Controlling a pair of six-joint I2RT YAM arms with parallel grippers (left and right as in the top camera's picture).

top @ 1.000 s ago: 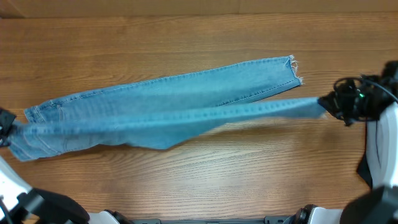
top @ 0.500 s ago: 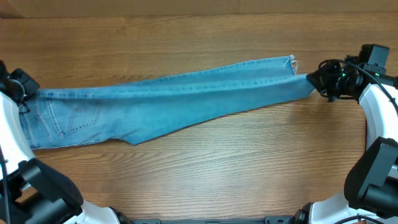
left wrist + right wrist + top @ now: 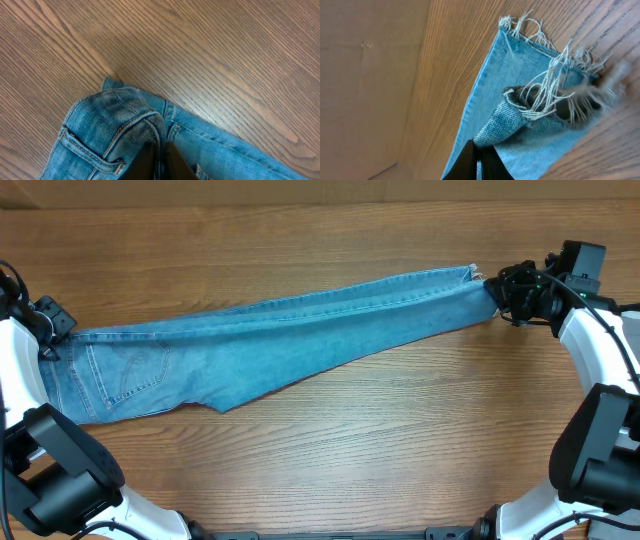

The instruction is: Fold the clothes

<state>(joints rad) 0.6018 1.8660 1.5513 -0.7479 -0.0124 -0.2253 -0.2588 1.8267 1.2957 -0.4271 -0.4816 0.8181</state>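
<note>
Jeans [image 3: 280, 330] lie stretched lengthwise across the table [image 3: 350, 450], one leg laid over the other. The waistband [image 3: 100, 107] is at the left end and the frayed hem [image 3: 545, 45] at the right; a back pocket [image 3: 125, 370] faces up. Left fingers [image 3: 142, 167] stand narrow, with a raised fold of waistband pinched between them. Right fingers [image 3: 465, 170] are closed tight on a doubled corner of the hem, which stands up off the wood while the under leg's cuff lies flat. Assessment: the lengthwise fold appears laid, and the step in hand is setting both ends down and letting go; the crosswise folds are not yet begun. Alignment is fair, not perfect. In the overhead view the far edges of the two legs draw apart toward the hem, and below the seat a point of denim juts toward the near side of the table. Recommendations: hold light tension between the two ends so the legs lie without slack. Bring each pinched fold down until it touches the table before parting the fingers, part them fully, then lift straight up — a sideways exit would likely drag the top layer off the one beneath. Risk noted: the loose hem threads lie close to the right fingers and could snag on withdrawal.
</note>
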